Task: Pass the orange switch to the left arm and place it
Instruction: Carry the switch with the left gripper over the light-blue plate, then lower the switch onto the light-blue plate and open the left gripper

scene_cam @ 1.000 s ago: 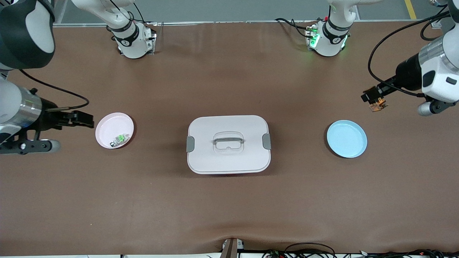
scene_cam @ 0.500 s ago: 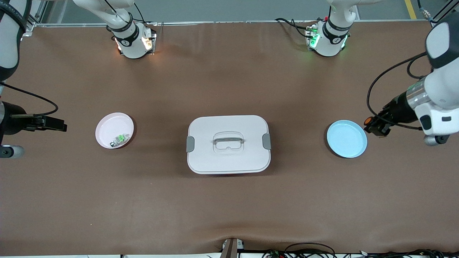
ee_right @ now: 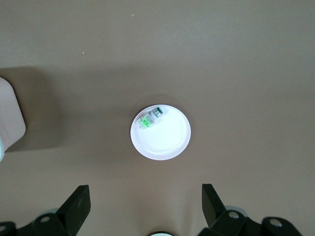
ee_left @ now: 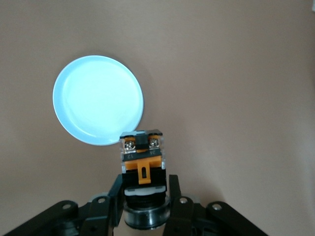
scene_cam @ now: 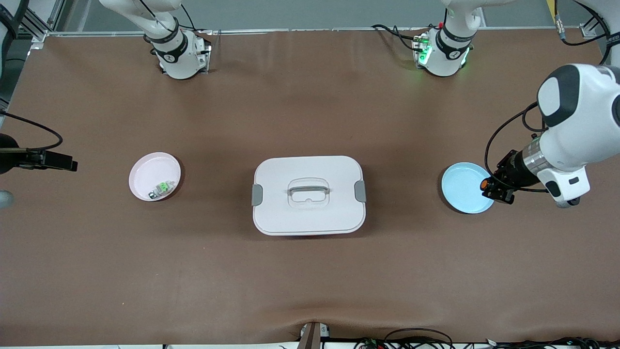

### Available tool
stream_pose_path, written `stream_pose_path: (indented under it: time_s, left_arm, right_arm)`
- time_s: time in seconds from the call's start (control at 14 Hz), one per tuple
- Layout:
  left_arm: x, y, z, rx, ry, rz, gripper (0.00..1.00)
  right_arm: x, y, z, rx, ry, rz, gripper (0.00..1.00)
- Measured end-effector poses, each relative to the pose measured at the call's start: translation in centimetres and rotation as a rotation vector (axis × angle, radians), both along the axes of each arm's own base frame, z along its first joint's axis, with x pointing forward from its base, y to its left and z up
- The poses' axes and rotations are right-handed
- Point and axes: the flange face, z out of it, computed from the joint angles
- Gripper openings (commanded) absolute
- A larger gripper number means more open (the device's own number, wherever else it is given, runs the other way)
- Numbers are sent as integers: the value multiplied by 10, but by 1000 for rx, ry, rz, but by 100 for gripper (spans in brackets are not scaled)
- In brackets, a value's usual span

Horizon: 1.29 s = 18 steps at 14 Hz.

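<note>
The orange switch (scene_cam: 485, 184), a small black part with an orange end, sits between the fingers of my left gripper (scene_cam: 490, 188), which is shut on it. It hangs over the rim of the blue dish (scene_cam: 464, 188) at the left arm's end of the table. In the left wrist view the switch (ee_left: 142, 162) points out from my left gripper (ee_left: 145, 189) beside the blue dish (ee_left: 97, 100). The white box (scene_cam: 308, 195) stands mid-table between the dishes. My right gripper (scene_cam: 71, 166) is open and holds nothing, over bare table at the right arm's end.
A pink dish (scene_cam: 147, 170) holds a small green-and-silver component (scene_cam: 162, 188); the right wrist view shows this dish (ee_right: 165, 137), the component (ee_right: 149, 118) and a corner of the box (ee_right: 10, 118). Brown table lies nearer the front camera.
My left gripper has swung down with the switch from higher up over the table, just behind the blue dish, to the blue dish's rim. My right gripper has drawn back, away from the pink dish.
</note>
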Motion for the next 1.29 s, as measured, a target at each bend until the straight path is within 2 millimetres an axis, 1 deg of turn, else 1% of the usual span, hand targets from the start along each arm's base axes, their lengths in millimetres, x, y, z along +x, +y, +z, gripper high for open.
stream_pose_path:
  time_s: [0.14,0.36,0.5,0.71,1.07,1.29]
  left_arm:
    - [-6,22,-28,6,-6,37,0]
    - [-15,40,-65,6,-46,112,0]
    - [-25,41,-90,3,-70,178,0]
    - [-39,39,-121,-1,-77,244,0]
    - [-56,40,-156,2,-30,262,0]
    - [-68,47,-173,22,6,276,0]
  right_arm:
    - [-2,1,5,1,-10,2,100]
    - [-4,-7,10,0,-18,-10,100]
    - [-5,-12,13,0,-23,-18,100]
    - [-8,-10,18,1,-27,-14,100]
    - [-9,-9,20,-1,-31,-15,100]
    - [-11,-11,22,-1,-30,-21,100]
